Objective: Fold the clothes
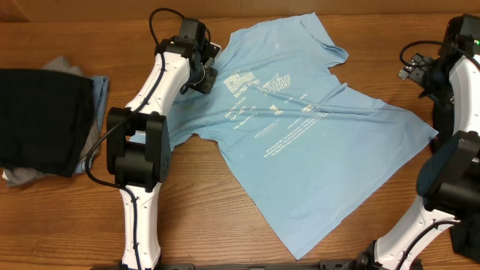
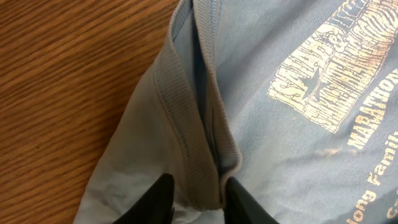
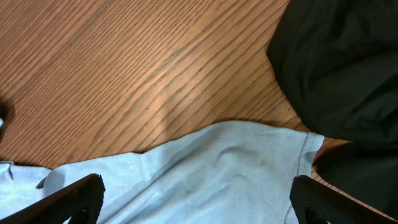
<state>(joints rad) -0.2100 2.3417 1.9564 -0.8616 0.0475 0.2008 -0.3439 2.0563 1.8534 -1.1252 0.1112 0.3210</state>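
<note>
- Lying spread on the worktop (image 1: 217,225), print up: the sky-blue T-shirt (image 1: 315,150).
- Pinching its ribbed collar (image 2: 193,124), closed on the cloth: the left fingers (image 2: 160,198).
- Over its edge, spread wide and empty: the right fingers (image 3: 71,199).
- Well left of it: black folded clothes (image 1: 41,120).

The sky-blue T-shirt (image 1: 322,150) bears pale print, beside a black-and-grey pile (image 1: 37,120) on a brown wood-grain table (image 1: 225,225).

sky-blue T-shirt (image 1: 300,142): spread flat, skewed, pale print up, centre | black and grey shirts (image 1: 45,124): piled, far left
</note>
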